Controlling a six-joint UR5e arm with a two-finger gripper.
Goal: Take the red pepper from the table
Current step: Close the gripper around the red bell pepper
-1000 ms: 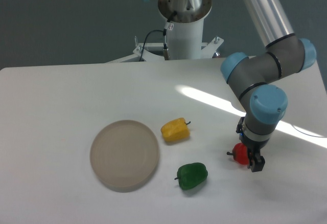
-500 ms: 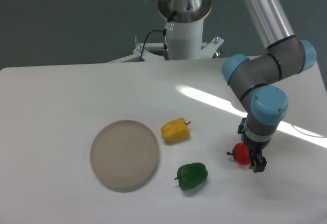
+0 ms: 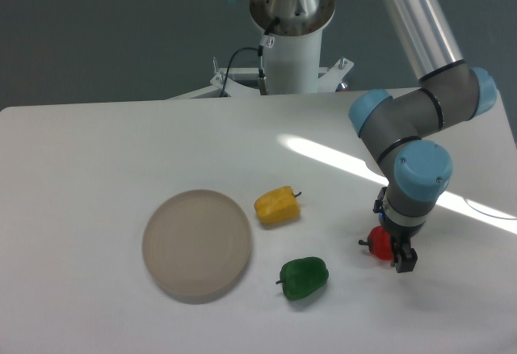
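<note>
The gripper (image 3: 393, 249) reaches straight down at the right side of the table (image 3: 97, 144), its dark fingers (image 3: 405, 259) at the red pepper (image 3: 378, 242), though whether they are actually clamped on it cannot be told from this view. The pepper sits low at the tabletop, half hidden behind the fingers, its short stem pointing left. Well to its left lie a green pepper (image 3: 304, 278) and a yellow pepper (image 3: 277, 205), with a round beige plate (image 3: 197, 245) farther left.
</note>
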